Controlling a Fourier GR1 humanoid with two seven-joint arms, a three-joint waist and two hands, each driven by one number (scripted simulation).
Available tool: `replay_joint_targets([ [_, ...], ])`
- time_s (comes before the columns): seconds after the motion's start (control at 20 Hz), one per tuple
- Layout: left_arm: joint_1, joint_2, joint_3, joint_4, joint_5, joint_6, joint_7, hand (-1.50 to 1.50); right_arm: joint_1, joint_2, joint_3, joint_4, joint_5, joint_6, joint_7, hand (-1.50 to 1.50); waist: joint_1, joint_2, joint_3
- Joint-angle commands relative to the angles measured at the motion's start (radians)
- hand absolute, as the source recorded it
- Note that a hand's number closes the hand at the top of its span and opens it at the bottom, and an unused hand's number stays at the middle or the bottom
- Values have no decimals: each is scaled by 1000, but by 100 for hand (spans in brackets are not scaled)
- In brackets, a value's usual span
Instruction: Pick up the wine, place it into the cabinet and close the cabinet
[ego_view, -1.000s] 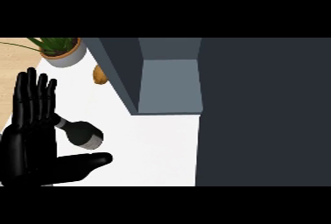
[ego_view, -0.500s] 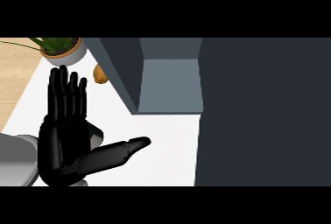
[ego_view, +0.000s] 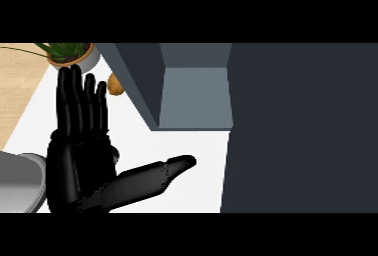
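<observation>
My left hand (ego_view: 81, 160) fills the left of the head view. It is open, with straight fingers pointing away from me and the thumb (ego_view: 159, 172) spread to the right over the white counter (ego_view: 188, 145). No wine bottle shows now; the hand covers the spot where it stood. The cabinet (ego_view: 193, 97) stands open to the right of the fingers, its grey inside bare. Its dark door (ego_view: 299, 130) takes up the right half of the view. My right hand does not show.
A potted plant (ego_view: 70, 54) stands at the counter's far left corner. A small orange-brown object (ego_view: 116, 86) lies between it and the cabinet's side wall. The counter's left edge meets wooden floor (ego_view: 18, 92). My grey left forearm (ego_view: 16, 182) enters at the lower left.
My left hand has moved right and farther forward across the counter. The wine bottle, visible beside the fingers one second ago, is now hidden behind the hand.
</observation>
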Motion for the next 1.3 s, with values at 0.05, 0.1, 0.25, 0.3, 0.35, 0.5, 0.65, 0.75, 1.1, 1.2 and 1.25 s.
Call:
replay_joint_targets([
  [0.05,46,0,-63,-47,-48,63,45,-150,-15,4,14,-106,17,-30,109,-150,0,0,0],
  [0.1,-36,0,-9,-32,-81,56,98,-150,9,-1,-19,-81,-18,-1,60,-150,-1,0,0],
  [0.25,51,0,-63,-98,-148,63,121,-150,-48,2,-8,-153,1,-50,160,-150,3,-1,0],
  [0.3,44,7,-2,-146,-158,16,182,-150,12,-5,-42,-124,-29,-13,83,-150,2,-1,0],
  [0.35,-9,0,22,-123,-201,11,225,-150,14,56,91,-63,107,-46,42,-150,2,-1,0],
  [0.5,27,0,8,-160,-226,18,266,-150,-1,-4,-20,-127,6,-17,109,-150,1,-1,0],
  [0.65,111,22,17,-229,-219,-26,237,-150,-79,15,-1,-108,11,-41,151,-150,4,0,0],
  [0.75,106,56,109,-255,-156,-53,251,-150,-135,13,-16,-124,29,-74,213,-150,5,0,-1],
  [1.1,218,73,170,-251,-41,-61,132,-150,-68,-13,-61,-131,-28,-18,172,-150,1,1,-1],
  [1.2,195,69,200,-266,-71,-70,187,-150,-90,-12,-58,-171,-22,-32,217,-150,0,1,-1],
  [1.25,147,52,207,-213,-93,-66,191,-150,-149,25,16,-148,71,-84,258,-150,1,1,-1],
])
